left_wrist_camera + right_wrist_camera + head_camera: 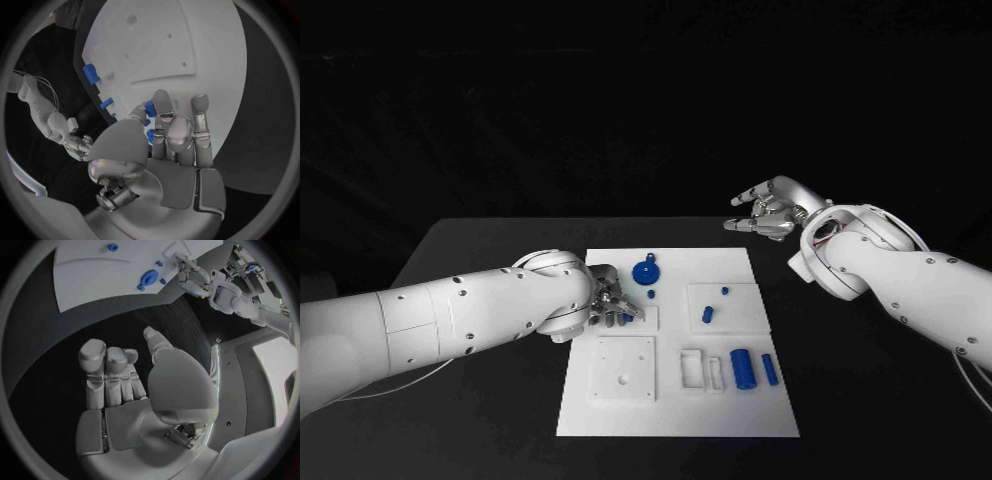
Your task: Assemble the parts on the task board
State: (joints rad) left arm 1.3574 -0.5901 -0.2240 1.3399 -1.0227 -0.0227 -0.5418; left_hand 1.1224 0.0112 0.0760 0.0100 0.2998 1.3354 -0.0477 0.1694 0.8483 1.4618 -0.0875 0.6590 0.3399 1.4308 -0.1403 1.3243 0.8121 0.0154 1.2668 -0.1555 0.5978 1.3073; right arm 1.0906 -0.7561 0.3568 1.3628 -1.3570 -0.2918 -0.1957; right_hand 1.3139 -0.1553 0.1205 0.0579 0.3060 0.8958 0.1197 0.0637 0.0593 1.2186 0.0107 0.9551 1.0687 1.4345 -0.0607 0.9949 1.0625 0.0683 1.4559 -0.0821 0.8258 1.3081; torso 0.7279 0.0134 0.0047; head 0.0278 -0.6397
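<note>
1. On the black worktop lies the white task board, flat and right in front of the robot, so both arms can reach it.

2. Small blue parts sit on the board. A round blue part with a knob stands near the far edge. Two long blue parts lie side by side near the right edge, beside some white slots. More little blue bits rest on a raised white square.

3. The left hand is down on the board's left side. Its fingers bend over a small blue part and touch it. I think it is picking that piece up so it can go in a hole, but I cannot tell if the piece is really held or just touched.

4. The right hand floats in the air past the far right corner of the board, well apart from all the parts. Its fingers are curled in a little and hold nothing. I think it waits out there so it does not bump the busy left hand.

5. A white square plate with small holes lies near the front of the board. It looks like a place where parts may be pushed in.

6. Most parts lie loose, so the job looks far from done.
</note>
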